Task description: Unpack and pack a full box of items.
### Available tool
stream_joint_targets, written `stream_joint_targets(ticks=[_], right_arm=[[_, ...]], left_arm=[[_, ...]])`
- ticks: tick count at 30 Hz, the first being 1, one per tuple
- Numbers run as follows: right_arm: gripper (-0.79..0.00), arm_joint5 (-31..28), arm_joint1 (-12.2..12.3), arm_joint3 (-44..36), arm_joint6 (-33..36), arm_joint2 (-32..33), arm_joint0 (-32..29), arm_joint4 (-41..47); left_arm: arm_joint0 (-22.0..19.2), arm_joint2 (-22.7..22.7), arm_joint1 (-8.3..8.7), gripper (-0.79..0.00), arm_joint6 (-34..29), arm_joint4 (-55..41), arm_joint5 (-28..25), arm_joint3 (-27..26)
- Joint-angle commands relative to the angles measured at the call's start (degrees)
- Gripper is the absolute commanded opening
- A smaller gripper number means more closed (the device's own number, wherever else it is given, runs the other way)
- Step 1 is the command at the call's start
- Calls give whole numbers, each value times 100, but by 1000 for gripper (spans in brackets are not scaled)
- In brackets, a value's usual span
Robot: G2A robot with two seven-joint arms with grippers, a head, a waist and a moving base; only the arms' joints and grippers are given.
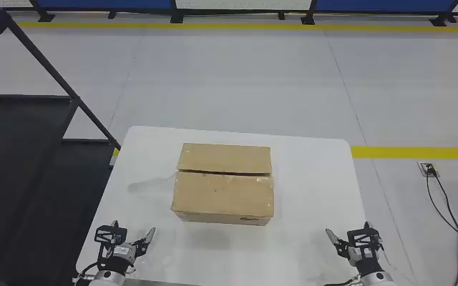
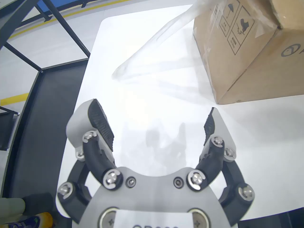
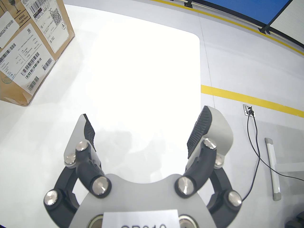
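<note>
Near edge, left: left gripper (image 2: 154, 110) hovering over white rectangular table (image 1: 308, 214), jaws apart, empty.
Near edge, right: right gripper (image 3: 145, 115) likewise apart, empty.
Mid-table: brown cardboard box (image 1: 223, 183), well apart from both grippers, top flaps closed. Long axis left-right; flap seam along same line; labelled end facing right.
Clear tape strip (image 2: 154, 41) trailing from left end onto table.
Judged early: seal apparently peeled, flaps unopened, nothing unpacked, repacking outstanding.

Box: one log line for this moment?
box: flaps shut, on table | clear tape strip: hanging loose off box | left claw: open, empty | right claw: open, empty
</note>
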Motion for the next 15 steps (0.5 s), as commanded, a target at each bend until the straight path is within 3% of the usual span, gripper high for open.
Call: stream_joint_targets(ticks=[1,6,12,15], right_arm=[[0,0,0,0,0,0,0,0],[0,-20,-2,-9,-2,-8,9,20],[0,-518,-9,-334,348,-101,150,330],[0,-953,-5,-636,743,-125,245,760]], left_arm=[[0,0,0,-1,0,0,0,0],[-10,-5,1,0,37,-24,-90,4],[-125,-285,7,0,328,-374,-385,17],[-184,-487,27,0,381,-657,-808,-87]])
